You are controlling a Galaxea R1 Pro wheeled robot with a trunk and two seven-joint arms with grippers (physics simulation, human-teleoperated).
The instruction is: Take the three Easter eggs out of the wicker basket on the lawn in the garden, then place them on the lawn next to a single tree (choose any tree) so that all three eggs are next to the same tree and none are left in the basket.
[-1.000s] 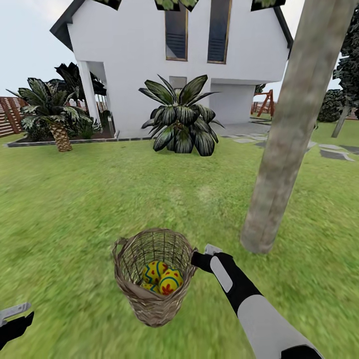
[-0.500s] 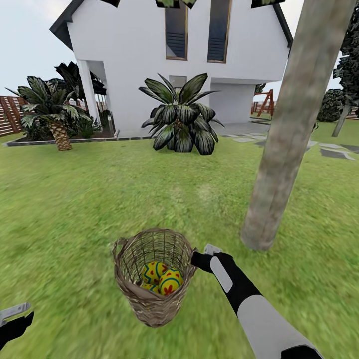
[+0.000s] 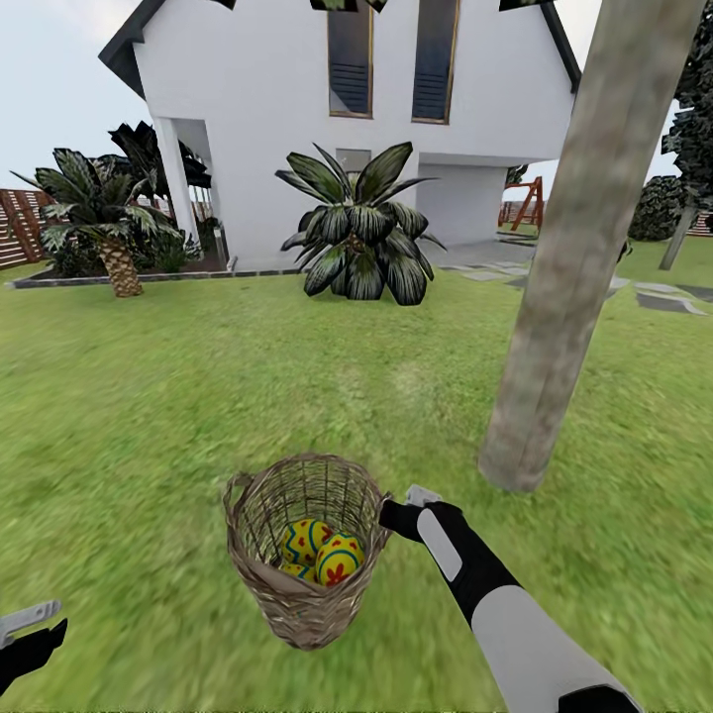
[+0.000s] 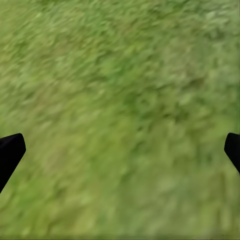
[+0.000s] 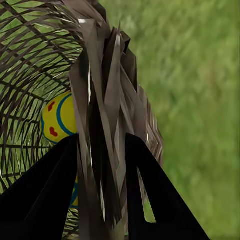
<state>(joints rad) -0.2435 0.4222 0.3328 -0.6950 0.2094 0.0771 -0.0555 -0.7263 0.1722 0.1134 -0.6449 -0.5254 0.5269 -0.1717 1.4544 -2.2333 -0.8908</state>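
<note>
Green lawn (image 3: 149, 416) runs up to a white house (image 3: 297, 119), with a thick tree (image 3: 555, 327) rising just right of the robot. Held above the lawn is the basket (image 3: 302, 584), and 3 eggs (image 3: 322, 553) lie inside; the third shows only in part.

The right gripper (image 3: 401, 515) is clamped on the basket's rim: the right wrist view shows the woven wall (image 5: 107, 125) pinched between both dark fingers (image 5: 50, 195), an egg (image 5: 59, 117) just behind the weave. The right arm reaches forward and low, wrist at rim height on the side facing the tree.

Since the basket is held above the lawn, the grip looks meant for tipping or shifting it. My judgement: tilt slowly toward the tree so the eggs roll out close to it rather than scattering, and keep the pinch firm, as wicker may slip.

The left gripper (image 3: 25, 624) hangs low at the side, and the left wrist view shows its fingertips (image 4: 10, 152) spread wide over bare grass.
</note>
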